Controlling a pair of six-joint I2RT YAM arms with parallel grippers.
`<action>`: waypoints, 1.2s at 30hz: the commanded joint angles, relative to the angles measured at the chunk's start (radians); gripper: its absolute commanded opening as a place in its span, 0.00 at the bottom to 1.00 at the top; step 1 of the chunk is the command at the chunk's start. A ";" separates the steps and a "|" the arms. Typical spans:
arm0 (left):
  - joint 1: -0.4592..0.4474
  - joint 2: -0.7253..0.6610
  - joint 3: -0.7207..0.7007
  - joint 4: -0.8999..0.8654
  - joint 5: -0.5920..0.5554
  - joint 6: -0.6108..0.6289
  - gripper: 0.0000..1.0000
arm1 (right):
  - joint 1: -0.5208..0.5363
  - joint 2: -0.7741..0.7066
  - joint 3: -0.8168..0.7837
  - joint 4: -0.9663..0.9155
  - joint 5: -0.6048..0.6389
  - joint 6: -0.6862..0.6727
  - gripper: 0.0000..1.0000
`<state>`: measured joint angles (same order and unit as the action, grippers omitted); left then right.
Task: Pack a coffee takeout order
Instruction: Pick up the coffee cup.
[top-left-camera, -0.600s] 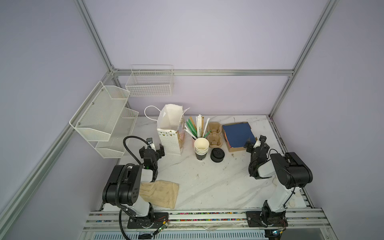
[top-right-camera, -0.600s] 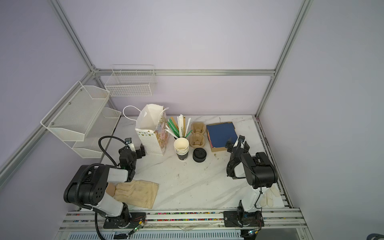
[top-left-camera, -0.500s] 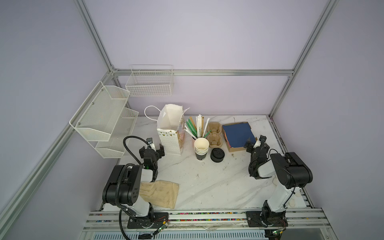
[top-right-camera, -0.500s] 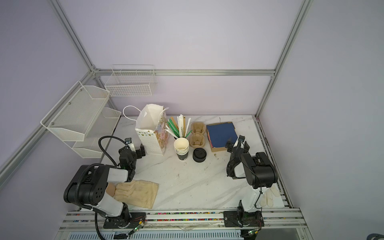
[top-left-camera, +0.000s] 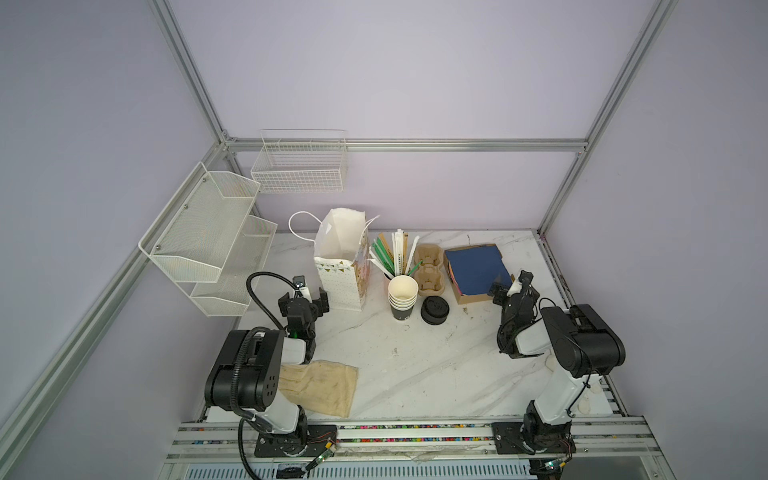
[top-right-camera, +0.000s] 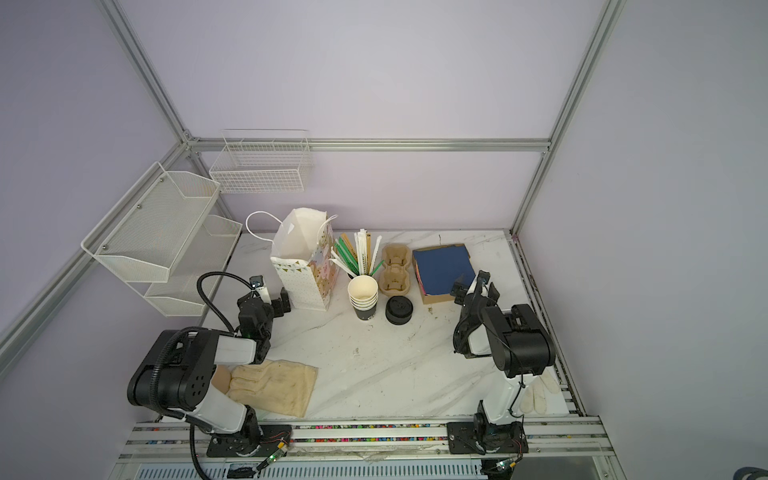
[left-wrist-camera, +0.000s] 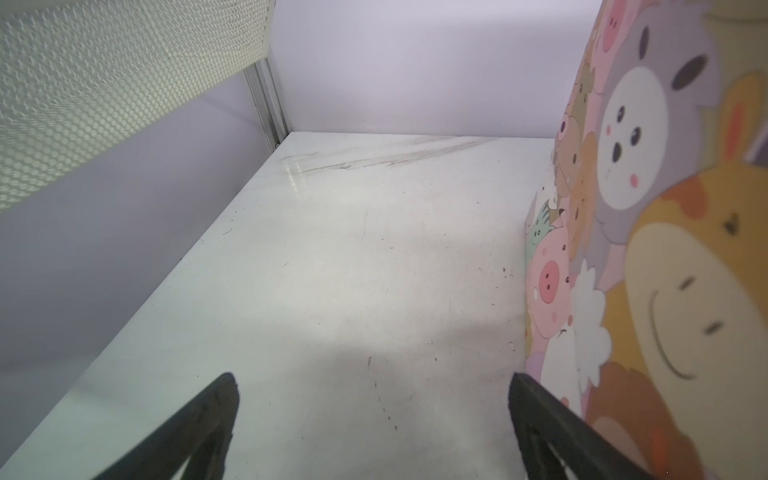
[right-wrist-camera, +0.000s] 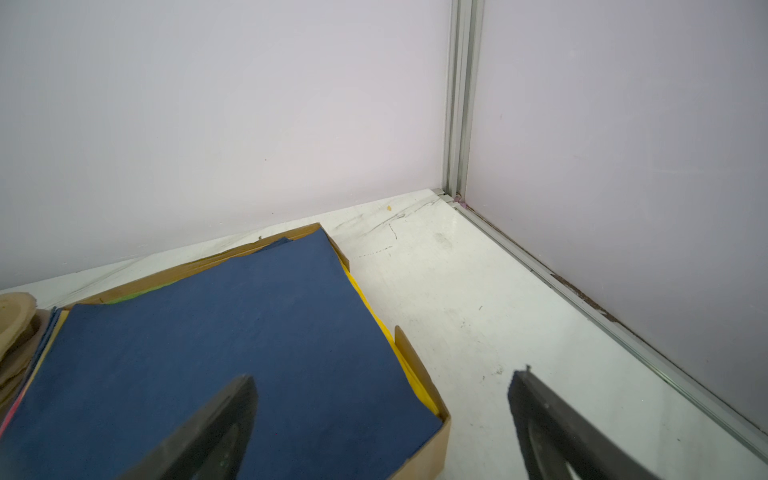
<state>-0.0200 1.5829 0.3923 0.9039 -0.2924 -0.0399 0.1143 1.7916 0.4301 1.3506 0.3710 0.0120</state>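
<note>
Left claw (left-wrist-camera: 371, 376) and right claw (right-wrist-camera: 382, 375) spread, empty
Right, over the navy napkin (right-wrist-camera: 232, 340), may pinch several sheets; left, beside the gift bag (left-wrist-camera: 648, 208), may topple it

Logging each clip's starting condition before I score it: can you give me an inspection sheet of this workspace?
Surface: marble table, scuffed and speckled, no spill seen.
Job's things: paper cups stacked, unlidded; black lids beside them; pulp carrier empty; navy napkin on top in its cardboard box.
Clutter: gift bag upright, open; straws behind the cups; beige cloth by the left base; white gloves at the right edge.
Grippers: left gripper open, empty, beside the bag; right gripper open, empty, at the box's corner.
Cables: black hose loops over the left arm, snagging nothing.
Surroundings: wire basket, mesh shelves; nothing seen in them.
</note>
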 joint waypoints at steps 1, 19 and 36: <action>0.001 -0.011 -0.017 0.053 -0.005 0.014 1.00 | 0.006 -0.007 0.013 0.042 0.012 -0.018 0.98; -0.006 -0.159 -0.036 -0.038 -0.014 0.023 1.00 | 0.025 -0.292 0.008 -0.151 -0.003 -0.032 0.97; 0.012 -0.617 0.338 -1.207 0.161 -0.687 1.00 | 0.044 -0.707 0.158 -0.549 -0.312 0.686 0.97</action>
<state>-0.0223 1.0039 0.6357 -0.1070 -0.2192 -0.5453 0.1539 1.0973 0.5976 0.8795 0.1307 0.5247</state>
